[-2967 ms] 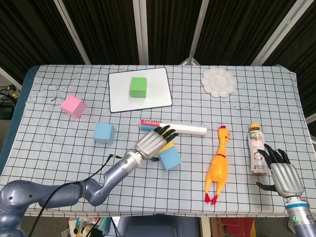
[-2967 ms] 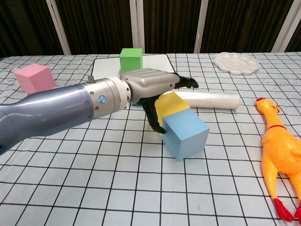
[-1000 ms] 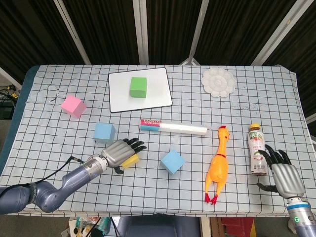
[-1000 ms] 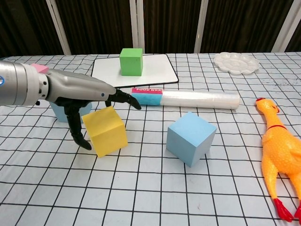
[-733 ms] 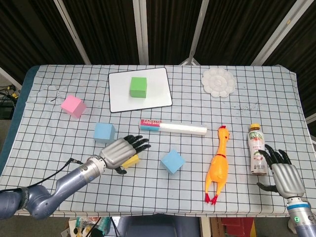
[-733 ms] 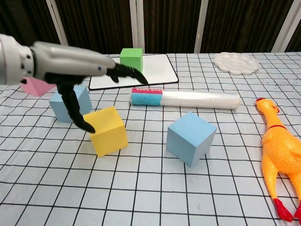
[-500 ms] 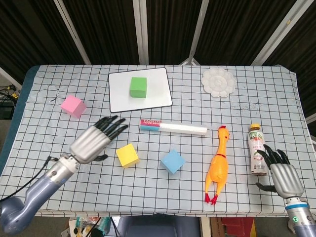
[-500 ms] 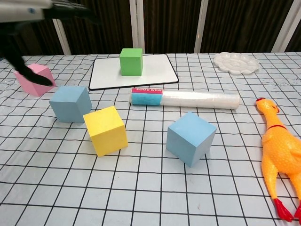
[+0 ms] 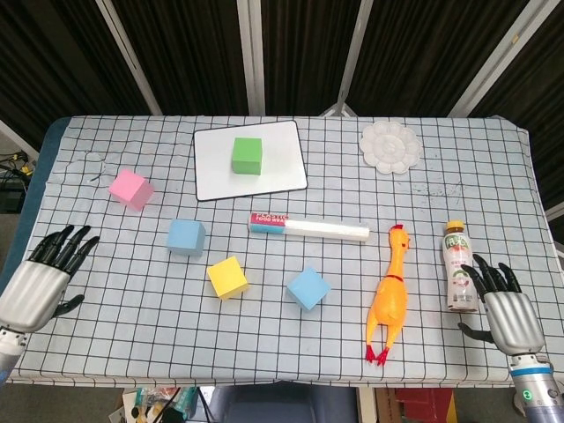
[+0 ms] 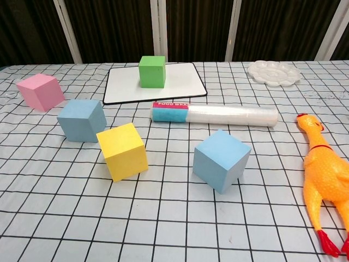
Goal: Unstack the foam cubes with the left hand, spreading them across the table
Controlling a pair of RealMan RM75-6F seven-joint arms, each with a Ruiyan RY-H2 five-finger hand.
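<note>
The table [image 9: 106,317] is covered with a white cloth gridded in black. Laid out on it: a pink cube [image 9: 130,189], two blue cubes [image 9: 186,237] [image 9: 307,288], a yellow cube [image 9: 227,278], a whiteboard [image 9: 250,159] with a green cube [image 9: 248,154] on top, a roll of food wrap [image 9: 308,228], a white palette [image 9: 389,148], a rubber chicken [image 9: 389,295] and a drink bottle [image 9: 457,265].

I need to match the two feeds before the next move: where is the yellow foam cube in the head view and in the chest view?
Head view: the yellow cube sits left of centre, low on the table.
Chest view: the yellow cube sits left of centre, in the foreground.
Shared landmark: the plastic wrap roll lies behind it, to its right, in both views.
</note>
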